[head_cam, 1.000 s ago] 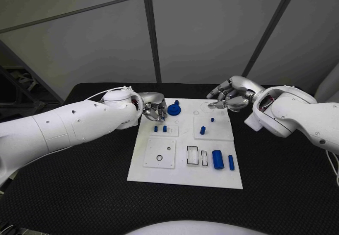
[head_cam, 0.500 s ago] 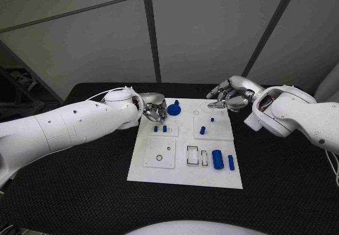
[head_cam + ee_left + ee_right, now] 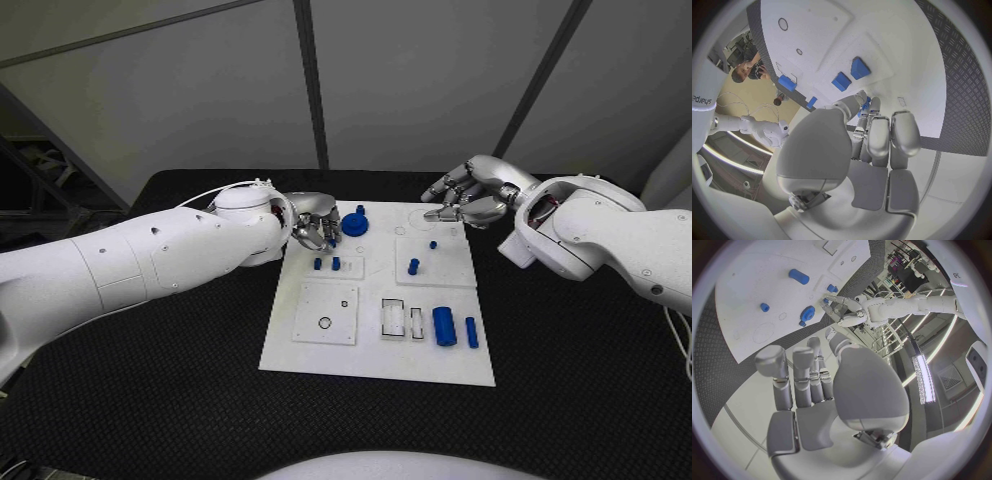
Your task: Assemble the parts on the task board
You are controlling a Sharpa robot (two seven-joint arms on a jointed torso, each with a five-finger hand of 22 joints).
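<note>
Head view, going left to right. The left hand (image 3: 313, 229) sits at about 10 o'clock on the board (image 3: 378, 350), right over its far left corner. In the left wrist view (image 3: 870, 145) its fingers are curled in tight together, and there's a bit of blue between the thumb and the fingertips, so it looks like it's pinching a small part (image 3: 866, 105), though I can't make out which one.

Just right of that hand, around 11 o'clock, is the round blue knob (image 3: 355, 224) standing on the board. Below it are two small blue pegs (image 3: 327, 264) side by side on a raised white tile. At 8 o'clock there's a square tile (image 3: 327, 312) with a small ring and a dot on it.

Near the centre a blue peg (image 3: 414, 266) stands upright, with a tinier one (image 3: 433, 244) just beyond it. At about 5 o'clock two blue cylinders (image 3: 446, 326) lie next to two rectangular slots (image 3: 394, 316).

The right hand (image 3: 473, 200) hovers at 1 o'clock by the board's far right corner. Its fingers are bent but spread apart, nothing in them; the right wrist view (image 3: 811, 380) shows the same.
</note>
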